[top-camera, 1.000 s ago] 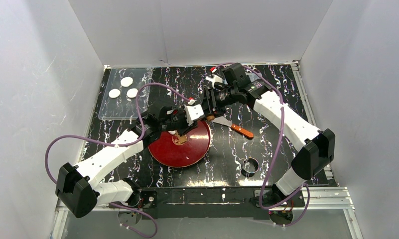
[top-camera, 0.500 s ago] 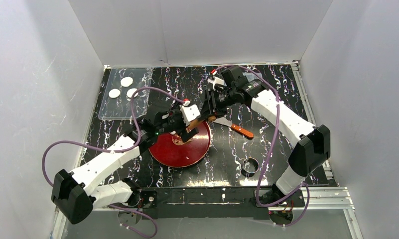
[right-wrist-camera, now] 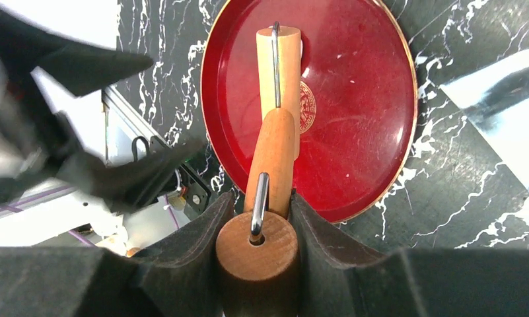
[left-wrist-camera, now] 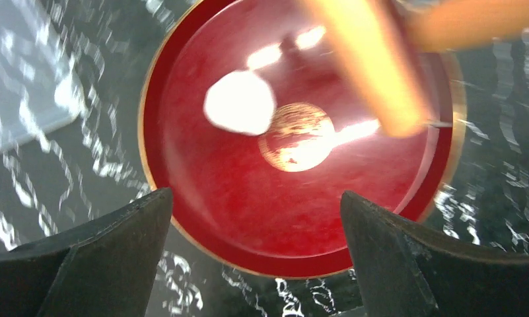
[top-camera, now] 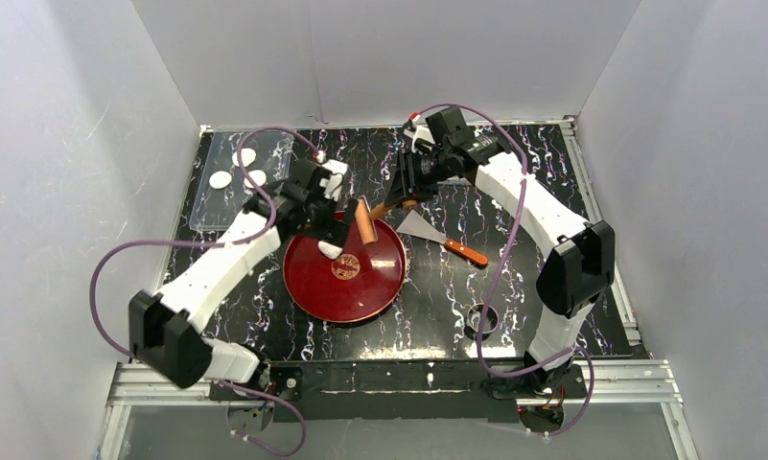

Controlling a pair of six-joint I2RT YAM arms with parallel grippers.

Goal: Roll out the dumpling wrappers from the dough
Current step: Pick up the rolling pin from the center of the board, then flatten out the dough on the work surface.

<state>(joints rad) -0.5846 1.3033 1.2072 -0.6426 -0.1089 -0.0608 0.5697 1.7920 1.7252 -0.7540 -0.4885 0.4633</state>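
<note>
Mid-task: three wrappers (top-camera: 221, 178) lie done on the tray (top-camera: 207, 209), dough (left-wrist-camera: 238, 102) on the plate (left-wrist-camera: 248, 231) apparently awaits rolling — L end effector (left-wrist-camera: 255, 198) wide open above it, R end effector (right-wrist-camera: 261, 198) gripping the roller (right-wrist-camera: 278, 66) over the plate.

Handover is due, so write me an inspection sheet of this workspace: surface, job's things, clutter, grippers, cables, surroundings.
Surface: black, white-veined tabletop.
Job's things: soft white dough piece lies on round red plate; thin white round discs lie in clear plastic tray, far left.
Clutter: orange-handled metal scraper and metal ring cutter, right of the plate.
Grippers: left gripper above the plate, jaws open, empty; right gripper jaws shut on wooden rolling pin, roller over the plate.
Cables: purple cables loop off both arms; one arcs over the tray.
Surroundings: plain white walls; metal frame rails around the table.
</note>
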